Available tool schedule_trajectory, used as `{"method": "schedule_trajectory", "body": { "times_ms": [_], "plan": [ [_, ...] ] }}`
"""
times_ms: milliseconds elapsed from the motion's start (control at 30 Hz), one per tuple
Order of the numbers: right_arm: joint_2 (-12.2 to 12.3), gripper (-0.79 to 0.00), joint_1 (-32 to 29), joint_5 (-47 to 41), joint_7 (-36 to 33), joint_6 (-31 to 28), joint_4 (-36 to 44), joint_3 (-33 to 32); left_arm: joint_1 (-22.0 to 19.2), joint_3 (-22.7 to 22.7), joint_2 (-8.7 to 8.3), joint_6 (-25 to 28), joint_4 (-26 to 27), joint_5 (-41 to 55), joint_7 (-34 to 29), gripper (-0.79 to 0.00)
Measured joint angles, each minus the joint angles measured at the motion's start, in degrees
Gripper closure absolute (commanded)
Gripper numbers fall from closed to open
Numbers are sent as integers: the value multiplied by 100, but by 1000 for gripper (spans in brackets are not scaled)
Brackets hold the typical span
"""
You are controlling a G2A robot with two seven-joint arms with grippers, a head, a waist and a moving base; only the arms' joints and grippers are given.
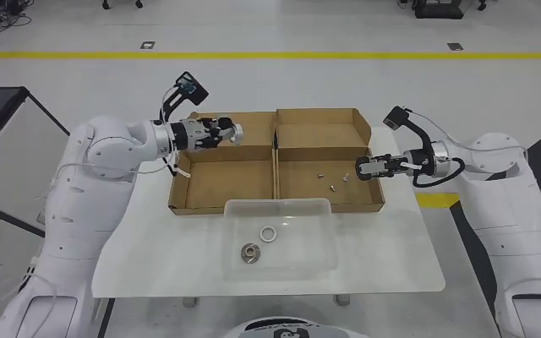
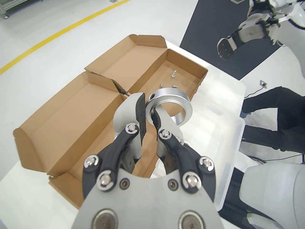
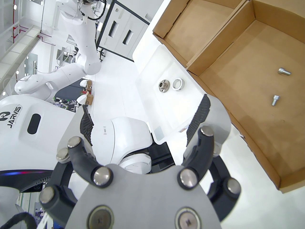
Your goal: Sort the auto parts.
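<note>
Lower ring [image 2: 171, 93], clenched in left claw [image 2: 146, 107], well inside ten o'clock box [image 1: 228, 182] before letting go, with right claw [image 1: 363, 166] released.

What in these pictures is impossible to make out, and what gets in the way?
Left wrist view: the left gripper and the metal ring it clamps cover much of the clear bin's floor.
Top view: the screws are too small to tell their type.
Right wrist view: the edge cuts off the cardboard box, so its screws cannot be counted.
Top view: the left gripper hides part of the box compartment under it.
</note>
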State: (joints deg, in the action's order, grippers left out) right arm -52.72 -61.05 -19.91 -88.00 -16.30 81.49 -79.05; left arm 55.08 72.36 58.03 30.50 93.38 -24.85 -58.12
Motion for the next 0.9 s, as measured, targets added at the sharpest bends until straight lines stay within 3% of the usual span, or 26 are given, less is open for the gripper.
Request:
{"method": "schedule_trajectory", "body": {
  "times_ms": [333, 667, 900],
  "plan": [
    [0, -785, 0, 0, 0, 0, 0, 0, -609, -843, 72, 327, -606, -873, -335, 0],
    [0, -785, 0, 0, 0, 0, 0, 0, -1166, -1777, 260, 387, -1237, -1644, -200, 0],
    [0, -785, 0, 0, 0, 0, 0, 0, -1242, -1904, 306, 298, -1390, -1651, -32, 0]
  ]
}}
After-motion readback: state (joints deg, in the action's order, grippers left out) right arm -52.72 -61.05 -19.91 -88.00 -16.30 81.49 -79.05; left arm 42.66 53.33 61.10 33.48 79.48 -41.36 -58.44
